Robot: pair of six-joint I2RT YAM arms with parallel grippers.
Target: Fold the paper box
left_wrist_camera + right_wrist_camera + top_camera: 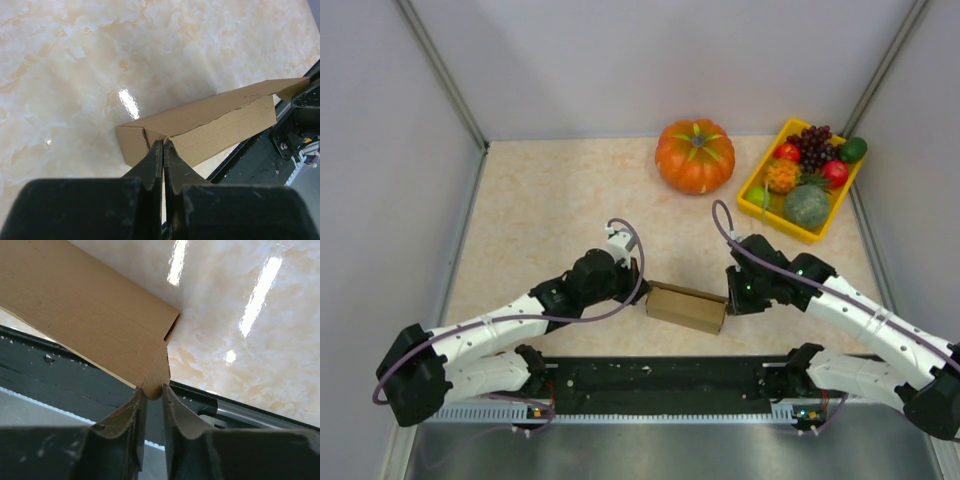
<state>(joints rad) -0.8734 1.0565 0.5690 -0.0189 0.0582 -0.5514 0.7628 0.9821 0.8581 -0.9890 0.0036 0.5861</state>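
Two grippers, one box, listed below with the other items on view.

1. Paper box [686, 308]: plain brown cardboard, unprinted, closed up into a small oblong. It sits near the front edge of the desk [540, 200], just beyond the black base rail [660, 378], between the two arms and slightly skewed. Whether it rests on the surface or is held just clear of it cannot be told.

2. Left gripper [163, 146]: fingers pressed together, their tips nipping the thin cardboard edge at the box's left end.

3. Right gripper [154, 390]: fingers drawn close, pinching a small cardboard tab that sticks out at the box's right-end corner.

4. Pumpkin [695, 156]: orange, upright, at the far side of the desk, well apart from the box.

5. Yellow tray [772, 221]: in the far right corner, just beside the pumpkin, holding assorted fruit, including dark grapes [812, 145].
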